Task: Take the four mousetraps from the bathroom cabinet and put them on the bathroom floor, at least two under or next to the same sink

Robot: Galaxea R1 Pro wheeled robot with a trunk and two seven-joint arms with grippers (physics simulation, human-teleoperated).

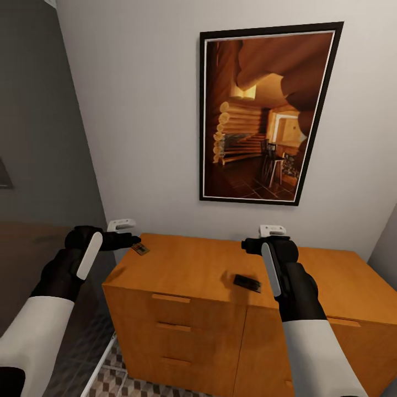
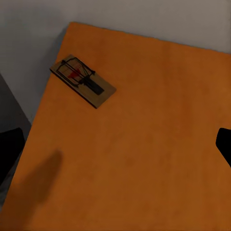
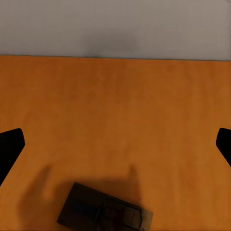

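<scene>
Both sets of fingers spread and empty — left gripper point(image 1: 128, 238) just beside a mousetrap point(image 1: 140, 248) at the cabinet point(image 1: 193, 275) top's left corner, right gripper point(image 1: 264, 242) near another point(image 1: 247, 283) mid-frame — so a clumsy pinch could nudge the corner trap off the edge

Orange-brown cabinet point(image 1: 198, 270), smooth top, flat drawer fronts w/ slim handles, stands against pale wall. Two mousetraps lie flat on top: one point(image 1: 140, 248) at far left corner nr the edge, other point(image 1: 247, 283) nr front edge, roughly mid, in shadow. Well apart.
</scene>
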